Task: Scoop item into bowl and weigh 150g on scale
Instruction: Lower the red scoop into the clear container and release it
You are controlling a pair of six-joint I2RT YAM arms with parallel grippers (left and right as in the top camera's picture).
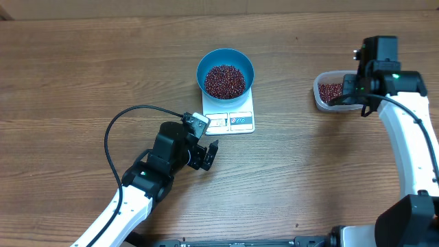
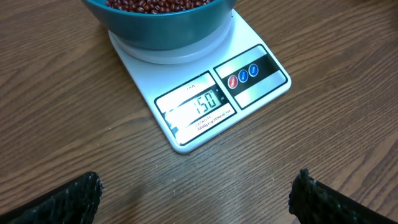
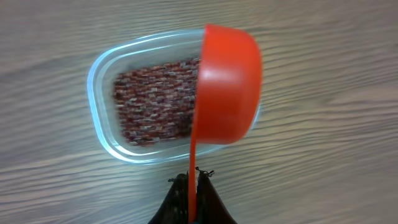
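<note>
Bowl (image 1: pixel 201 72) at scale (image 1: pixel 230 122) rear edge, tub (image 1: pixel 317 92) well apart rightward.

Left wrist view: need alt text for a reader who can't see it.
A white kitchen scale sits on a wooden table, its display apparently reading 150, with a blue bowl of red-brown beans on its platform at the top edge. The open left hand's two dark fingertips show in the bottom corners.

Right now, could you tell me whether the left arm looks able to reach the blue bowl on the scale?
Probably yes: its open fingers face the scale, with only bare table between, and the blue bowl sits just behind, nothing blocking.
</note>
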